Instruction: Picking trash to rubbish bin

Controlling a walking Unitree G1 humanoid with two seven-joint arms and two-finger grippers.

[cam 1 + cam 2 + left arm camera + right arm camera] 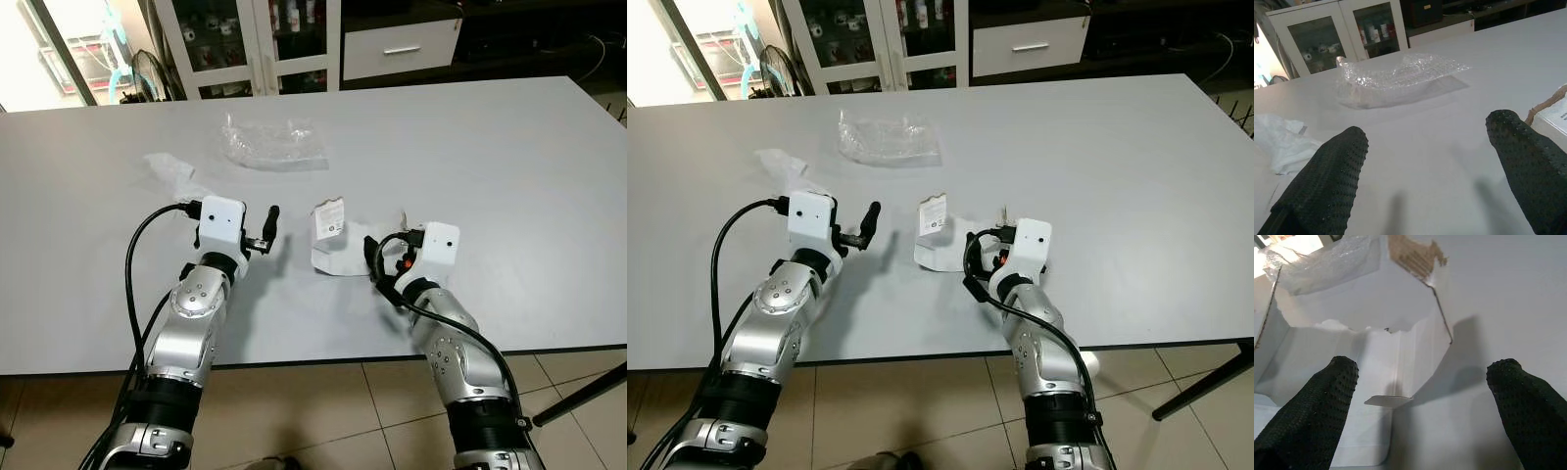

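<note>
Counted three pieces of trash on the white table: one torn white carton at centre frame, one clear plastic wrapper above it toward the upper middle, one crumpled white tissue at upper left. Found the left gripper left of the carton with fingers spread wide, holding nothing. Found the right gripper just beside the carton's lower right edge, fingers likewise apart, empty. Printed label on the carton too small to read.
</note>
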